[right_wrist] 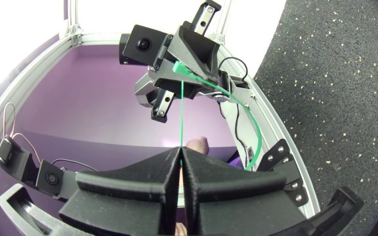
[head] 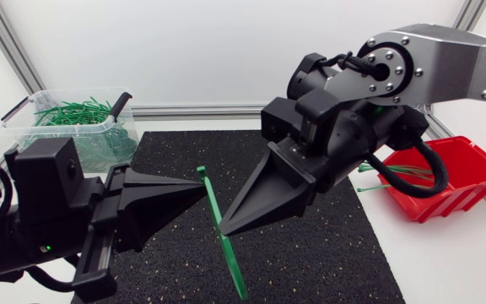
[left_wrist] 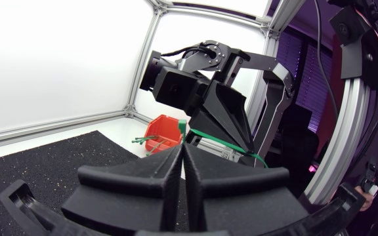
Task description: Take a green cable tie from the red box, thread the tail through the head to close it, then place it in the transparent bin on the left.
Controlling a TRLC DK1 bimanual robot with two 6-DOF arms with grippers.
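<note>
So right now the cable tie is up in the air over the black mat, not in the red box and nowhere near the clear bin yet. Both arms have it. The left fingers are pressed together on the very end, which looks like the head. The right fingers are closed on the tail end close by, and you can see the green strip running straight out of their tips in the right wrist view.

The bit that matters is how the tie lies. Its long axis is closer to level, running toward the front. It runs from the left fingertips, out past the right fingertips, and then bends back round to the tail end in the right fingers. The two pinch points are close together near the head end, so most of the length bows round in a loop between head and tail.

My guess is the tie is already looped. The tail has already come all the way round to the head at the left fingertips. The right arm has the tail, so I'd expect it to do the moving while the left just keeps the head steady. The bin is on the left arm's side of the counter, which is handy for the drop afterwards.
</note>
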